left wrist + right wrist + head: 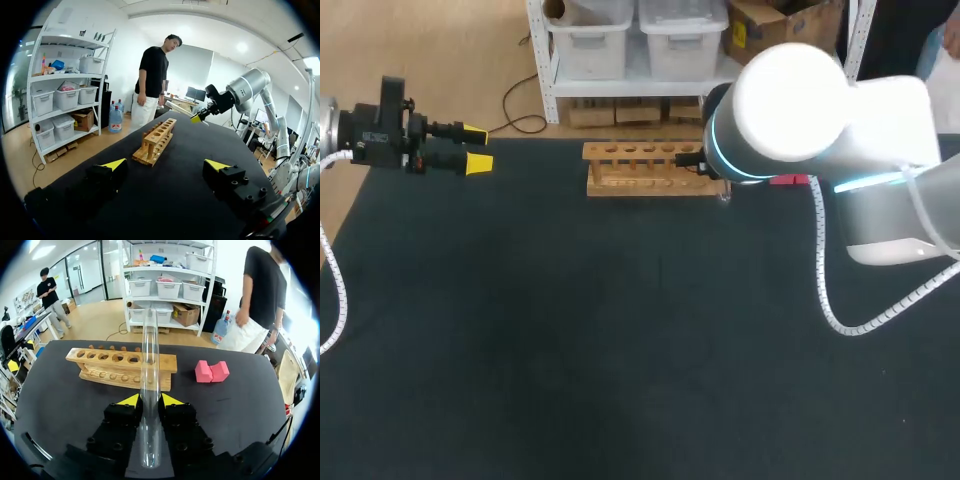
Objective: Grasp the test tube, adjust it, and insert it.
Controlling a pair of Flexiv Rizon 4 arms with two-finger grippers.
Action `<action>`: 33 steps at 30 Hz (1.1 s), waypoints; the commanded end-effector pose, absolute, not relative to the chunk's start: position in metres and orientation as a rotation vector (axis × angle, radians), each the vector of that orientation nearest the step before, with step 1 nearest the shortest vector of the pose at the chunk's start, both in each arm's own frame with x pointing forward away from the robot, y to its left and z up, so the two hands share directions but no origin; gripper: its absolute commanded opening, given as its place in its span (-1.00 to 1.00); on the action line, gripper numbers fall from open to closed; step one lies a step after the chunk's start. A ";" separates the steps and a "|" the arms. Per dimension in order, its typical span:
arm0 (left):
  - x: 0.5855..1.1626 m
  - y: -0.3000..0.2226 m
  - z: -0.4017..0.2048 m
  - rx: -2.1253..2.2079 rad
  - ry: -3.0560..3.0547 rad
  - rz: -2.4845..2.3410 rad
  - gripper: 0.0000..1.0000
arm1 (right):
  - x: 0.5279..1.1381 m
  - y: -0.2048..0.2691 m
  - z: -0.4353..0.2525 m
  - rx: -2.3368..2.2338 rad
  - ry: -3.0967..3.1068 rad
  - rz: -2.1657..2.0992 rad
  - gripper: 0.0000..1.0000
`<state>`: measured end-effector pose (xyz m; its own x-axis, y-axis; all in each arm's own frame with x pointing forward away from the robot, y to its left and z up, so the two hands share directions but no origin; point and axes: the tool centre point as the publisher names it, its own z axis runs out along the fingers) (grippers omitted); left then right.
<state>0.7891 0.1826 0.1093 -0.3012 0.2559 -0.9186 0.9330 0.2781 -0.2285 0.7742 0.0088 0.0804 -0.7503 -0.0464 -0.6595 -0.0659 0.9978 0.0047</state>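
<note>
Right hand [149,400] pinches test tube [149,350], tube jutting ahead, seemingly over rack [100,367]; left hand [167,164] spread.

table [570,350]: black cloth | wooden rack [645,170]: far edge | pink block [211,371]: beside rack

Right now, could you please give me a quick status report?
Right gripper shut on test tube, close to wooden rack. Left gripper open, holding nothing. Pink block beside rack, not blocking holes.
</note>
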 end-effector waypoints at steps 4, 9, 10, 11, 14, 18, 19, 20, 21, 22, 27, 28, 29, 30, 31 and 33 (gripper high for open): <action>0.789 0.183 0.108 1.088 1.736 -1.056 1.00 | 0.788 0.020 0.068 -0.063 2.418 0.034 -1.00; 0.789 0.183 0.108 1.088 1.736 -1.056 1.00 | 0.797 0.026 0.064 -0.070 2.424 0.035 -1.00; 0.789 0.183 0.108 1.088 1.736 -1.056 1.00 | 0.798 0.027 0.063 -0.070 2.425 0.035 -1.00; 0.789 0.183 0.108 1.088 1.736 -1.056 1.00 | 0.800 0.028 0.062 -0.070 2.427 0.036 -1.00; 0.789 0.183 0.108 1.088 1.736 -1.056 1.00 | 0.804 0.029 0.059 -0.069 2.434 0.033 -1.00; 0.789 0.183 0.108 1.088 1.736 -1.056 1.00 | 0.808 0.031 0.054 -0.071 2.446 0.024 -1.00; 0.789 0.183 0.108 1.088 1.736 -1.056 1.00 | 0.809 0.031 0.053 -0.073 2.450 0.020 -1.00; 0.789 0.183 0.108 1.088 1.736 -1.056 1.00 | 0.809 0.031 0.052 -0.073 2.451 0.019 -1.00; 0.789 0.183 0.108 1.088 1.736 -1.056 1.00 | 0.810 0.032 0.051 -0.073 2.454 0.019 -1.00; 0.789 0.183 0.108 1.088 1.736 -1.056 1.00 | 0.811 0.032 0.050 -0.073 2.456 0.019 -1.00; 0.789 0.183 0.108 1.088 1.736 -1.056 1.00 | 0.814 0.032 0.049 -0.070 2.463 0.015 -1.00; 0.789 0.183 0.108 1.088 1.736 -1.056 1.00 | 0.814 0.032 0.048 -0.069 2.463 0.015 -1.00; 0.789 0.183 0.108 1.088 1.736 -1.056 1.00 | 0.815 0.032 0.048 -0.067 2.464 0.014 -1.00; 0.789 0.183 0.108 1.088 1.736 -1.056 1.00 | 0.815 0.032 0.048 -0.067 2.465 0.013 -1.00; 0.789 0.183 0.108 1.088 1.736 -1.056 1.00 | 0.816 0.032 0.047 -0.066 2.466 0.013 -1.00; 0.789 0.183 0.108 1.088 1.736 -1.056 1.00 | 0.817 0.032 0.046 -0.066 2.469 0.012 -1.00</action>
